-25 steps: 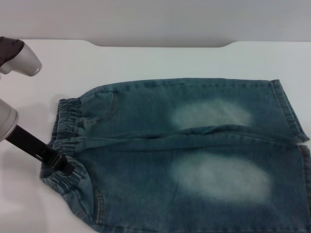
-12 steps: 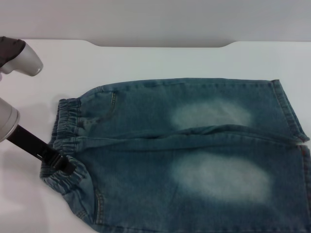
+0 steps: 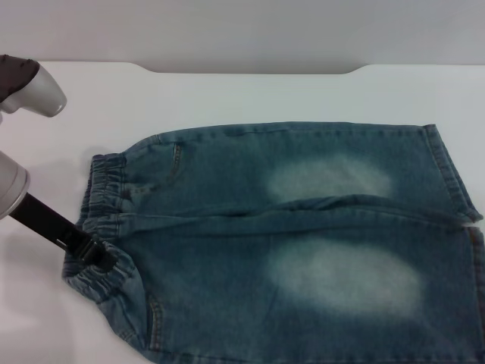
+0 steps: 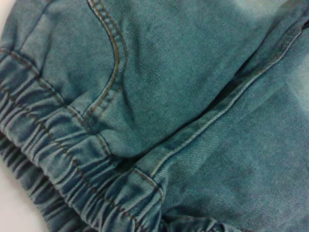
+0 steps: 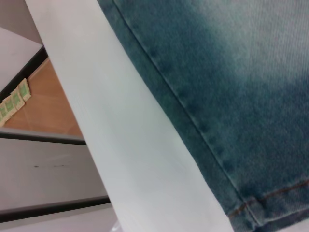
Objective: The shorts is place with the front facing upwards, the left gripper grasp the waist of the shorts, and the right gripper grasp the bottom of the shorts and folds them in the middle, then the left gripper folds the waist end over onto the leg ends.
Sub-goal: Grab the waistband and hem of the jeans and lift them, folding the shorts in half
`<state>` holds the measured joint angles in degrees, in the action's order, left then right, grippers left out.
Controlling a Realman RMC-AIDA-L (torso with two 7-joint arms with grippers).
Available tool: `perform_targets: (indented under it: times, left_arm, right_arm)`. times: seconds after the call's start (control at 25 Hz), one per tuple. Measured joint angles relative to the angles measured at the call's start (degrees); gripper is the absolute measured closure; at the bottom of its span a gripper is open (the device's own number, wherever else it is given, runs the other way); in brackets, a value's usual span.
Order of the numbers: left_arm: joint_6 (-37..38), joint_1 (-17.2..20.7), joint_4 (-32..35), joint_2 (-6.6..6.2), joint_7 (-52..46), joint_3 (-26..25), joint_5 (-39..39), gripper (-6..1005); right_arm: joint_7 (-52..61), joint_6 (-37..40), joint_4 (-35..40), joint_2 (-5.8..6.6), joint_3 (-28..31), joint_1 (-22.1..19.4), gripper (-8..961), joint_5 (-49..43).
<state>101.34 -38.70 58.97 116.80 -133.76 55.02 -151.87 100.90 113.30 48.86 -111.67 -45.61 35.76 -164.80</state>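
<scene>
The blue denim shorts lie flat, front up, with two pale thigh patches. The ruffled waist is at the left and the bottom of the shorts at the right. My left gripper reaches in from the left and sits on the near part of the waist, where the band is bunched around it. The left wrist view is filled by the gathered waist and a pocket seam. The right wrist view shows the shorts with a stitched hem corner. The right gripper is out of view.
The shorts rest on a white table whose far edge has a shallow notch. In the right wrist view the table edge drops to a tiled floor. The near leg runs past the picture's lower and right borders.
</scene>
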Motion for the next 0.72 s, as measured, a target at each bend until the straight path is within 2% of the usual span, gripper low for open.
perform_targets:
  times: [0.2,0.48,0.72]
  left_arm:
    - [0.23,-0.28,0.00,-0.07,0.00,0.00,0.00,961]
    - [0.26,-0.33,0.00,-0.09,0.00,0.53,0.00,961]
    - [0.22,-0.33,-0.04,0.01,0.00,0.76,0.00,961]
  right_arm:
    - [0.22,-1.12,-1.06,-0.07,0.04,-0.05,377,-0.37]
    - [0.27,-2.58,-1.31,-1.08,0.32,-0.19,377,-0.37]
    - [0.27,-3.31,-1.32,-1.44,0.64,-0.18,376,-0.04]
